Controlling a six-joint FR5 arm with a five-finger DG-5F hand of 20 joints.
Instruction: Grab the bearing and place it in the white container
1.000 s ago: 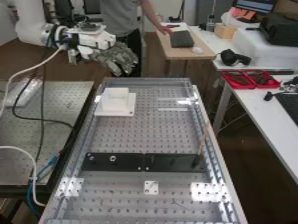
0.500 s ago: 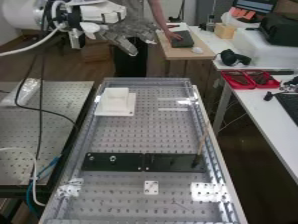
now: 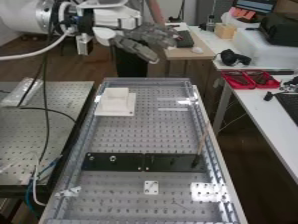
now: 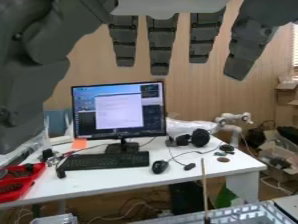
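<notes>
The hand (image 3: 142,42) is beyond the bench's far end in the high view, above bench level and well away from the white container (image 3: 112,111). In the wrist view the fingers of the hand (image 4: 161,45) hang straight and apart, with the thumb extended to one side. The white container stands at the bench's far left part. On the flat black bar (image 3: 163,162) I make out the smaller nut (image 3: 91,158) and the larger nut (image 3: 113,158), side by side.
A thin stick (image 3: 202,139) rises from the bar's right end. Raised metal rails (image 3: 211,150) border the perforated bench (image 3: 143,135). Cables hang over the left-hand table (image 3: 23,135). Red trays (image 3: 249,80) lie on the white desk at the right.
Over the last second the hand has risen from near the bench's far left corner and shifted right. In the last half second it moved right. The nuts and container stayed put.
</notes>
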